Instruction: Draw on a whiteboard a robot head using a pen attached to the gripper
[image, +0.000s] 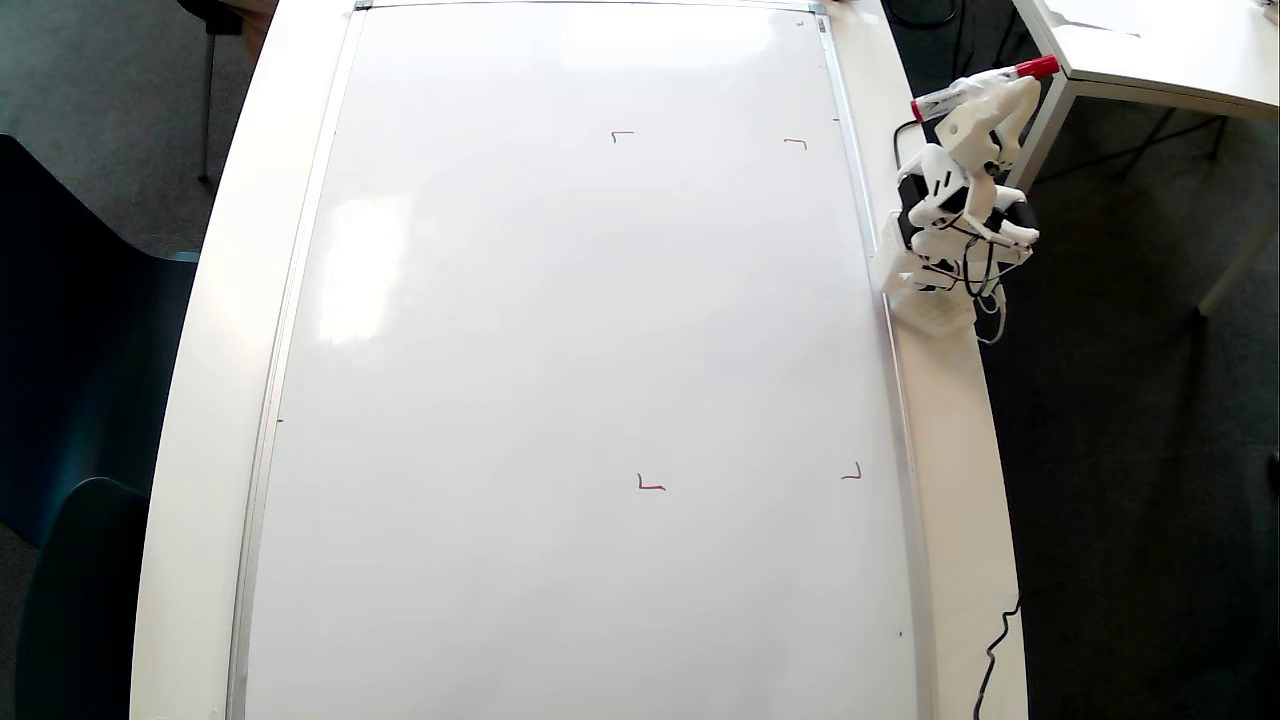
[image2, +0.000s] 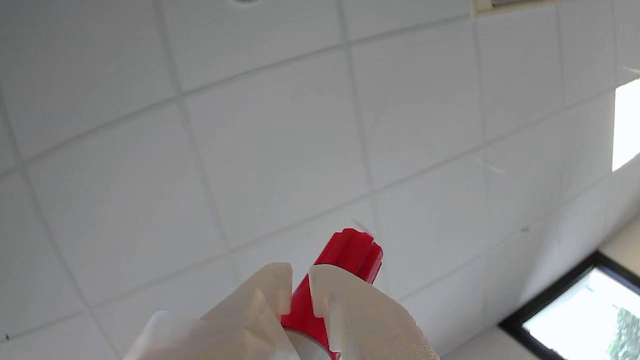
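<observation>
White-barrelled pen (image: 985, 85), red-ended, sits clamped in the gripper (image: 1005, 90).

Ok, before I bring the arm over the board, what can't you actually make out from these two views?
- Pen writing tip: overhead view shows only the barrel's red ends, too small to tell tip from cap; the wrist view shows only one red end past the gripper.
- Dark print on the barrel: too small to read.
- Whiteboard: bottom edge cut off by the overhead frame; absent from the wrist view, which faces the ceiling.
- Arm's base: partly covered by the arm.
</observation>
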